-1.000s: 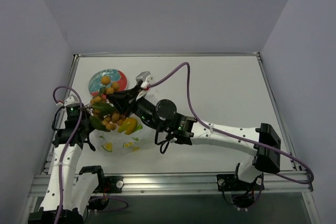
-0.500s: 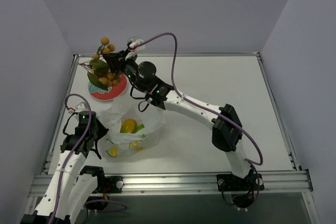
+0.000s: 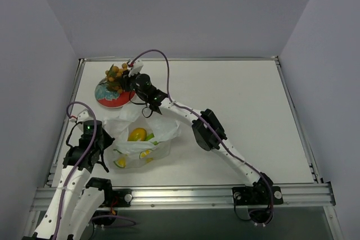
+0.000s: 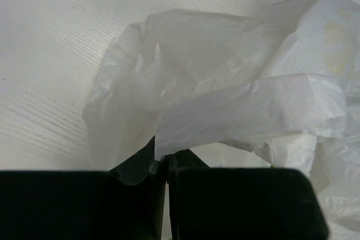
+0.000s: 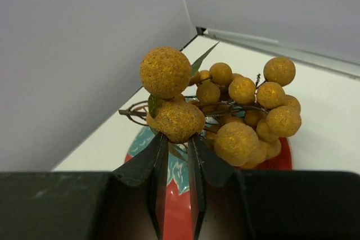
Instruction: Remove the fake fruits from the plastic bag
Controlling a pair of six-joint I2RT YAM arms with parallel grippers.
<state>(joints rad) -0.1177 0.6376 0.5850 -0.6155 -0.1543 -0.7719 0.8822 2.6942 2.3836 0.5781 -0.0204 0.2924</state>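
- Right gripper (image 3: 125, 80) is in the upper left of the top view, with the arm stretched far out across the table (image 3: 253, 111).
- Right wrist view: right gripper (image 5: 177, 139) has its jaws narrow, nipped on the berry bunch (image 5: 242, 116) at the twig just under the two nearest berries.
- Berry bunch (image 3: 115, 73) is over the far edge of the plate (image 3: 107, 100). Can't tell whether it is touching the plate or hanging just above.
- Plate (image 5: 281, 155) shows red and teal behind and below the berries, close to the left wall corner.
- Plastic bag (image 3: 126, 119) is in the lower left of the top view, just near-side of the plate. It is crumpled, with the mouth gaping upward.
- Inside the bag: orange-yellow mango-like piece (image 3: 136, 135) with the green piece (image 3: 149, 137) touching it on the right. The yellow slices (image 3: 119, 162) are lower down, seen through the film.
- Left gripper (image 3: 103, 151) sits at the bag's left edge.
- Left wrist view: left gripper (image 4: 167, 164) has its jaws closed tight, with a fold of the plastic bag (image 4: 225, 82) pinched between the tips. The film bunches up and out from the pinch over the white table.
- No fruit is clear in the left wrist view, just a faint yellow smudge through the film at upper right.
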